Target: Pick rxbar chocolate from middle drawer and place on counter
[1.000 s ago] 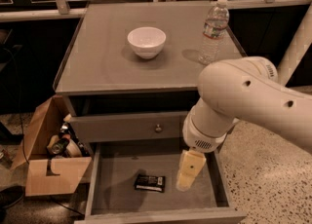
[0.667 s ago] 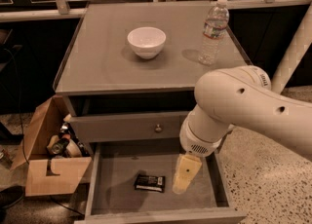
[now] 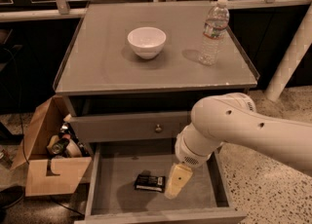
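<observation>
The pick was not yet made. The rxbar chocolate (image 3: 149,182) lay flat on the floor of the open middle drawer (image 3: 114,172), toward its front. My gripper (image 3: 176,181) hung inside the drawer just beside the bar's right end; I could not tell whether it was spread or pressed together. Grasping, lifting and setting down on the bench (image 3: 102,69) all remained. I judged the drawer's side walls and the upper drawer front (image 3: 122,128) would crowd the lift. On the bench, the bowl (image 3: 146,42) and water bottle (image 3: 213,32) stood toward the back, leaving bare surface along the front.
</observation>
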Controlling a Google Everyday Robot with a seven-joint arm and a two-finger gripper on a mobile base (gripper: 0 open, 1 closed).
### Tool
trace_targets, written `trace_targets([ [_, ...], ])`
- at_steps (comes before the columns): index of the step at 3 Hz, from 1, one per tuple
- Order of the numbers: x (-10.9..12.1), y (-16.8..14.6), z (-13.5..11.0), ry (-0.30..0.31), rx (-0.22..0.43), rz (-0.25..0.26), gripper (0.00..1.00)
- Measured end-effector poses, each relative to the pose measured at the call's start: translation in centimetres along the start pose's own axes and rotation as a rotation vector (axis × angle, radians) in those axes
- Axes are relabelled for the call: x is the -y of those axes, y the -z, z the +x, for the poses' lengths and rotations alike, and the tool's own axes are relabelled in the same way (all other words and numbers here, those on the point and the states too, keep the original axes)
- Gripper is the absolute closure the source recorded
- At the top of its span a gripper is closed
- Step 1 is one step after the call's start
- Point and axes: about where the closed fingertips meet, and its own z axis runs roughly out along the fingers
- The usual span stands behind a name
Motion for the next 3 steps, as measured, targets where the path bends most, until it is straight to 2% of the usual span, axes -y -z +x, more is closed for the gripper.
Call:
trace_targets([
  [1,0.2,-0.1,-0.2,0.0,0.008,0.007,0.0],
  [2,0.1,-1.3,0.1,-0.006,0.033,-0.012,0.0],
  [3,0.9,-4.7,1.4,-0.052,0.075,-0.038,0.0],
])
